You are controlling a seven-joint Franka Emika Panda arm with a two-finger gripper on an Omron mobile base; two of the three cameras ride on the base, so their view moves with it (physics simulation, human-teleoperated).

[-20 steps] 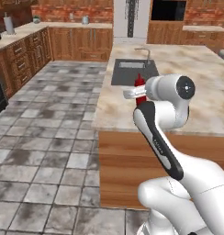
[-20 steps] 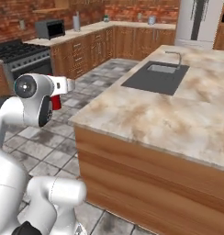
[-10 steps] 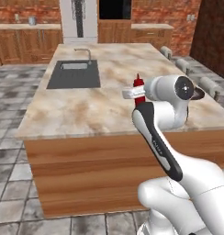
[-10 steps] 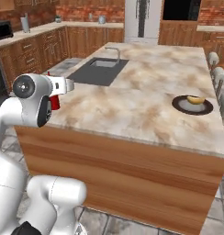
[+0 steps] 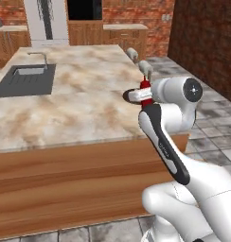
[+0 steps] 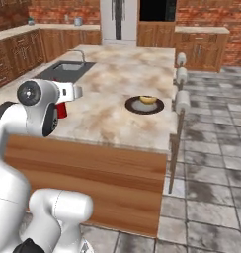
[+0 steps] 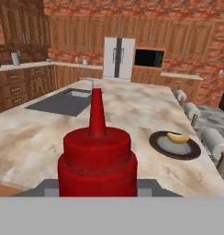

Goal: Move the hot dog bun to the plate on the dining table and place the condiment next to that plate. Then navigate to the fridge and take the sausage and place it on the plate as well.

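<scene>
Condiment bottle [image 7: 97, 158] clamped upright in my hand [image 5: 136, 96], held above the dining surface [image 6: 117, 74] edge. Bun [image 6: 148, 99] already sits on the plate [image 6: 144, 105]. Step: deliver condiment. Next I need to reach across and set it just beside that plate.

Condiment bottle [image 7: 97, 163]: dark red, plastic-looking, smooth, slight sheen on shoulder and nozzle.
Bench top [image 6: 123, 74]: beige-and-brown marbled stone, polished, soft gloss.
Bench base [image 5: 65, 179]: brown wood, horizontal grain, satin finish.
Sink [image 5: 23, 79]: dark grey, matt; faucet [image 5: 41, 57] pale and metallic.
Plate [image 7: 174, 145]: dark brown rim, light grey centre, smooth, ceramic-like.
Hot dog bun [image 7: 178, 137]: golden-tan, matt.
Fridge [image 7: 119, 58]: grey-silver, metallic, smooth.
Wall cabinets [image 7: 23, 23]: brown wood, panelled.
Back wall [image 6: 211, 12]: red brick, rough.
Floor [image 6: 211, 138]: grey stone tiles, mottled, dull.
Stools [image 6: 182, 99]: pale, smooth seats.
</scene>
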